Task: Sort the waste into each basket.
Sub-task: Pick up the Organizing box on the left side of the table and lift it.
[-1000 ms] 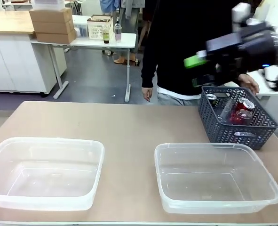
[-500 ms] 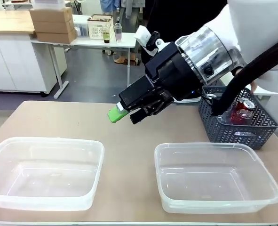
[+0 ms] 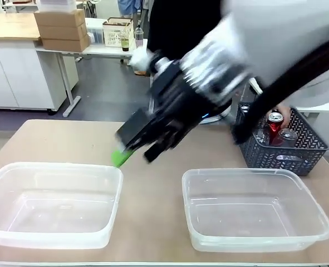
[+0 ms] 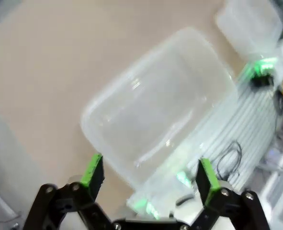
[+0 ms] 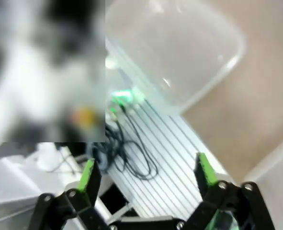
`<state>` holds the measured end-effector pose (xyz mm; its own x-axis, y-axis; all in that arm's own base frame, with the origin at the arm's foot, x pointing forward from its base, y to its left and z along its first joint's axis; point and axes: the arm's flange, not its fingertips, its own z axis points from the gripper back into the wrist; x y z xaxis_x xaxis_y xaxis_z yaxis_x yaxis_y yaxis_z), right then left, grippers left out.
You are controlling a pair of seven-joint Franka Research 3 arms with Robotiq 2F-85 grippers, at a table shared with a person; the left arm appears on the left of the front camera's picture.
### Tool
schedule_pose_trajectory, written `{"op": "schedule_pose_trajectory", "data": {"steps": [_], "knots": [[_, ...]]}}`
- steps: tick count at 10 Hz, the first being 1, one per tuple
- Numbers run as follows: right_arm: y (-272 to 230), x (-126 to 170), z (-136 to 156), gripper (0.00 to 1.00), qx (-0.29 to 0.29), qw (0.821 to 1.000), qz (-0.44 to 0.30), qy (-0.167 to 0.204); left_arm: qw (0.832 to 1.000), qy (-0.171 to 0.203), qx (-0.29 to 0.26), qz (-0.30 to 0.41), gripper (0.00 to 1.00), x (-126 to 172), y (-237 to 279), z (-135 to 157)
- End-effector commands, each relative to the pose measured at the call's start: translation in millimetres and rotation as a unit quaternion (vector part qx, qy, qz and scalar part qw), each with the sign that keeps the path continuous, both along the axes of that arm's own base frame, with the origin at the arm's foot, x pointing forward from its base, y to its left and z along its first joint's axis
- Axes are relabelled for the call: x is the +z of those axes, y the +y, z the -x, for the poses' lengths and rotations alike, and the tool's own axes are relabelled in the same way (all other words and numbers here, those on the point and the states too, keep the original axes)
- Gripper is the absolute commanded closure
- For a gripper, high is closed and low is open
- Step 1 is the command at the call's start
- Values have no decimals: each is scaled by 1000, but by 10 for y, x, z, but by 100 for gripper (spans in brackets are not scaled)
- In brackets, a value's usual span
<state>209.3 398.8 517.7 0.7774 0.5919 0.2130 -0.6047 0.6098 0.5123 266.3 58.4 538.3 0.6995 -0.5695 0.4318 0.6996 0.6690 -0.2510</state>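
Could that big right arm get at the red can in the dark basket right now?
Probably not straight away: the right gripper hangs open over mid-table, away from the dark lattice basket, where a person's hand is beside the crushed red can.

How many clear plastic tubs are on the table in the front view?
2: one clear tub at the table's near left, the other clear tub at the near right, in front of the dark lattice basket. Both look empty.

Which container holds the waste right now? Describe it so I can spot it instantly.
Look to the table's far right corner, beyond the right-hand clear tub. There sits a dark blue-grey lattice basket with a red can poking up; both clear tubs are empty.
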Motion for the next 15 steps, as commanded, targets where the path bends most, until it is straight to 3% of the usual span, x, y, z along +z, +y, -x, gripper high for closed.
{"op": "schedule_pose_trajectory", "data": {"steps": [1,2,3,4,5,6,7,8,10,11,12,13,14,15], "knots": [[714,-117,-222,0,-48,982,172,55,996,-15,92,-3,0,-361,-398,12],[850,-216,-219,0,-66,978,192,54,995,-14,104,-3,0,-465,-468,22],[961,-309,-217,0,-70,979,190,13,994,23,101,-23,0,-611,-501,10],[561,-330,5,0,-40,990,134,24,993,91,80,-10,0,-636,-350,-13],[561,-330,5,0,-40,990,134,24,996,-1,94,-7,0,-198,-341,-175],[561,-330,5,0,-40,990,134,24,996,-1,94,-7,0,-198,-341,-175],[725,-398,-92,0,-53,985,165,26,995,34,90,-12,0,-338,-377,-205],[1164,-535,-171,0,-107,970,216,25,996,25,69,-54,0,-531,-477,-170],[1361,-891,-298,0,-226,934,276,32,988,97,21,-122,0,-1180,-460,61],[1358,-975,-321,0,-276,913,299,24,974,106,47,-196,0,-1428,-450,175],[1365,-1031,-332,0,-295,899,324,20,964,125,80,-222,0,-1621,-438,287],[1426,-1071,-316,0,-291,901,320,17,955,122,119,-242,0,-1770,-449,367],[1498,-1115,-298,0,-280,907,316,10,937,103,193,-272,0,-1972,-450,410],[1146,-1187,-355,0,-282,909,305,13,966,127,74,-212,0,-935,-265,-403]]}}
